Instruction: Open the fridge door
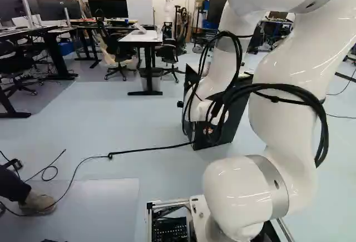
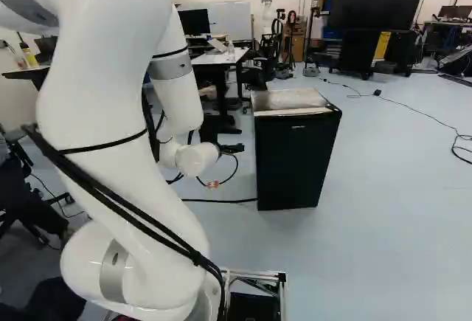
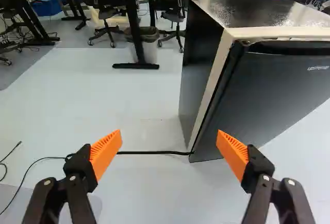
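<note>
One fridge [image 2: 295, 162] is seen, standing on the floor [image 2: 398, 210] just right of the middle of the right base view, ahead of the arm and to the right of its wrist. Its one door [image 3: 283, 90] is closed against the body, and one recess is set along the door's upper edge. One shiny top panel [image 3: 268, 13] is carried above.

Beside the fridge, one gripper [image 2: 224, 146] is held in the air, with its two fingers spread wide and nothing gripped between them. Two orange pads [image 3: 105, 153] are shown, one on each finger; in the wrist view the fridge is placed ahead and off to one side, apart from both.

One black cable [image 1: 150, 150] is laid along the floor and is led to the fridge's lower edge. Farther out, one white-topped desk [image 1: 139, 37] is seen, with one bin [image 3: 147, 44] under it and two wheeled chairs [image 1: 172, 50] near it. Three monitors [image 1: 108, 8] are counted in the left base view. In the right base view, one large dark screen [image 2: 380, 0] is set beyond the fridge, and one whiteboard [image 2: 221, 20] is placed by the wall.
</note>
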### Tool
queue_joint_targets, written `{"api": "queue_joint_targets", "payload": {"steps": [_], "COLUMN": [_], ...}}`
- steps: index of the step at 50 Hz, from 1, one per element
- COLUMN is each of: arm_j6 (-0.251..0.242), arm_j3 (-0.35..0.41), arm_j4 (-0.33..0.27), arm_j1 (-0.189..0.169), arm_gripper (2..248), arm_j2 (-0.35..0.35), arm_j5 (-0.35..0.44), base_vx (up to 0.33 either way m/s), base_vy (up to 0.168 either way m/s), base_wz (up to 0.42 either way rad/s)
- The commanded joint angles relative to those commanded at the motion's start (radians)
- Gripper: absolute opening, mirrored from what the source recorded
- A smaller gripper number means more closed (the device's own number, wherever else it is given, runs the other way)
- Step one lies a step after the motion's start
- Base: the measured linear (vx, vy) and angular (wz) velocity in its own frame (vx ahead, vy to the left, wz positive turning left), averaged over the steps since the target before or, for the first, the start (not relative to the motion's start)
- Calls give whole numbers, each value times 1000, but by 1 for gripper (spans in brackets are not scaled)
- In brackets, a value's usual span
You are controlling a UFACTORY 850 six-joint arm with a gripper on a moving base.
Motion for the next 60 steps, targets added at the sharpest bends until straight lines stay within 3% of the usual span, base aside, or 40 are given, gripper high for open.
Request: {"api": "queue_joint_targets", "payload": {"steps": [60], "arm_j6": [0], "arm_j3": [-140], "arm_j4": [62], "arm_j1": [-6], "arm_gripper": [247], "arm_j2": [-262], "arm_j5": [92], "base_vx": [0], "base_vy": [0], "base_wz": [0]}}
